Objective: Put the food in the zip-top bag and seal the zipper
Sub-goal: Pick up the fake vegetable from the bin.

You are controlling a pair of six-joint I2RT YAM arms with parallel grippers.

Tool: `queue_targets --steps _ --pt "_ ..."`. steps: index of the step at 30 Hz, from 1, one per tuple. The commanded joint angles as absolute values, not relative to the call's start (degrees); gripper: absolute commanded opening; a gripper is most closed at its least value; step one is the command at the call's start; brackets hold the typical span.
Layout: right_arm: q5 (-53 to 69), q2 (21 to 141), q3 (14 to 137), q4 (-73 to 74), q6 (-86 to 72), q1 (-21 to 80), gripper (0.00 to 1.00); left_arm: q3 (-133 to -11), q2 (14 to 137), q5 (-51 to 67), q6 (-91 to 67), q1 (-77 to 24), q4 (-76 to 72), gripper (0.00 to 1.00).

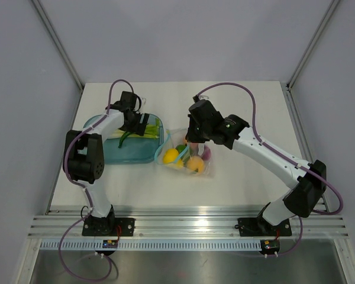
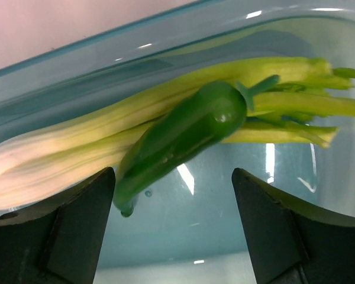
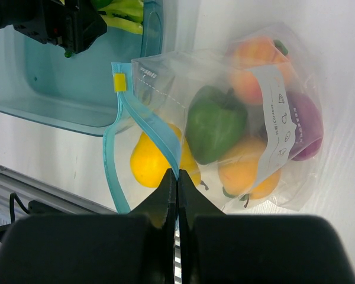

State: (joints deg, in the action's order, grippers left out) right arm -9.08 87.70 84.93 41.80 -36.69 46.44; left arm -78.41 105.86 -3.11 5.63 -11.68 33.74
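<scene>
The clear zip-top bag [image 1: 189, 157] lies mid-table and holds yellow, orange, green and purple toy fruits [image 3: 216, 124]. Its light-blue zipper [image 3: 157, 133] gapes open toward the tray. My right gripper [image 3: 177, 177] is shut on the upper zipper strip and holds the mouth open. My left gripper [image 2: 173, 195] is open inside the teal tray [image 1: 115, 151], just short of a green pepper [image 2: 183, 133] that lies across pale green stalks [image 2: 106, 133]. The pepper's tip is beside my left finger [image 2: 77, 225]; it is not gripped.
The teal tray [image 3: 65, 83] sits directly left of the bag mouth, its rim nearly touching it. Grey walls enclose the table on three sides. An aluminium rail [image 1: 183, 228] runs along the near edge.
</scene>
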Motion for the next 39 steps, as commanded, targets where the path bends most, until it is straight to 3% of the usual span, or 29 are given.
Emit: queue_targets --steps 1,9,13,18,22,31,39 --pt "-9.3 87.1 86.0 40.2 -36.2 46.8 0.00 -79.5 107.6 -1.8 5.4 -11.2 30.6 0.82" --pt "-9.4 87.1 86.0 40.4 -36.7 46.8 0.00 -78.0 105.8 -1.2 3.8 -11.2 29.8 0.68" --pt "-9.1 87.1 85.8 40.3 -36.9 46.9 0.00 -77.7 104.0 -1.2 2.9 -11.2 31.1 0.40" --pt "-8.4 86.7 85.2 39.8 -37.3 46.9 0.00 -77.7 102.4 -0.4 2.2 -11.6 33.0 0.21" --pt "-8.2 86.1 84.6 39.5 -37.3 46.9 0.00 -77.5 99.1 -0.4 1.0 -11.8 35.7 0.14" --pt "-8.3 85.8 84.0 39.3 -37.2 46.9 0.00 -73.9 82.6 -0.4 -1.1 -13.2 38.2 0.11" --pt "-8.4 86.7 85.1 39.0 -36.9 46.9 0.00 -64.7 64.2 12.6 -6.4 -14.9 30.2 0.06"
